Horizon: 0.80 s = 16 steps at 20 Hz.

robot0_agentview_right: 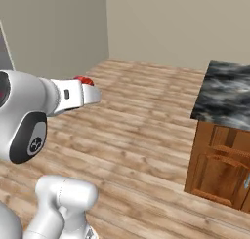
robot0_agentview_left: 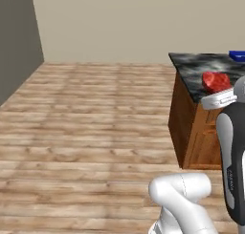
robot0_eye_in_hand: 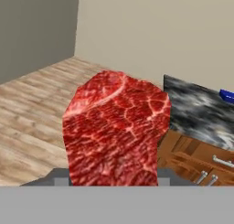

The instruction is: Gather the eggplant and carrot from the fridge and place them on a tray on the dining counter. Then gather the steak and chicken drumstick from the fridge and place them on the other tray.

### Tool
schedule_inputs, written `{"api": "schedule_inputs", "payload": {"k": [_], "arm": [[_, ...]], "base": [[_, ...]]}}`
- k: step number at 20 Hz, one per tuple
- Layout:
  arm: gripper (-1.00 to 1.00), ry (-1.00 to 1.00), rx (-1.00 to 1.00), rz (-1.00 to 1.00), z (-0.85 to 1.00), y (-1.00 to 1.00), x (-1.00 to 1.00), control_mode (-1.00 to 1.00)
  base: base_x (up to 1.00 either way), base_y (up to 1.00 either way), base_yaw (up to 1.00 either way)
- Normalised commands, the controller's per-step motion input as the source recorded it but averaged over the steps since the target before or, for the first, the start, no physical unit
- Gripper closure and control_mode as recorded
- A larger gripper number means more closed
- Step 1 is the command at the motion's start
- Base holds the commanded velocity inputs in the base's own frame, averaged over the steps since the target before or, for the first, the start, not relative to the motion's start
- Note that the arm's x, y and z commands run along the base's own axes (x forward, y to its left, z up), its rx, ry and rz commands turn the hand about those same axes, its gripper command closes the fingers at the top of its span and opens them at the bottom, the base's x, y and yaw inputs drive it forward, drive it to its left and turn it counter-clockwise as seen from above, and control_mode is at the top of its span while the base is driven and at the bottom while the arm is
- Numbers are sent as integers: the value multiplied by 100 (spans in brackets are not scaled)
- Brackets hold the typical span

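A raw red marbled steak point(robot0_eye_in_hand: 114, 131) hangs upright close in front of the hand camera, with my gripper point(robot0_agentview_left: 217, 91) shut on it and the fingertips hidden behind the meat. From the left base view the steak point(robot0_agentview_left: 216, 81) is in the air over the near corner of the dining counter point(robot0_agentview_left: 196, 66). The right base view catches a red edge of the steak point(robot0_agentview_right: 84, 80) above the white hand. A corner of the other tray point(robot0_agentview_left: 238, 55), bright blue, lies on the counter's far right, also in the hand view point(robot0_eye_in_hand: 227, 96). The eggplant, carrot, chicken drumstick, brown tray and fridge are out of view.
The dining counter point(robot0_agentview_right: 227, 94) has a brown wood base with drawers and metal handles point(robot0_eye_in_hand: 221, 162). Wood plank floor point(robot0_agentview_left: 95, 118) stretches open to the left. A dark grey panel point(robot0_agentview_left: 16, 42) stands at the far left, with a beige wall point(robot0_agentview_left: 134, 23) behind.
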Motion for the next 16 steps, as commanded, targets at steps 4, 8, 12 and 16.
{"api": "schedule_inputs", "payload": {"k": [4,8,12,16], "arm": [[100,0,0,0,0,0,0,100],[100,0,0,0,0,0,0,100],[100,0,0,0,0,0,0,100],[100,0,0,0,0,0,0,100]], "base": [[78,31,-34],[73,44,-33],[78,49,-33],[78,56,-33]]}}
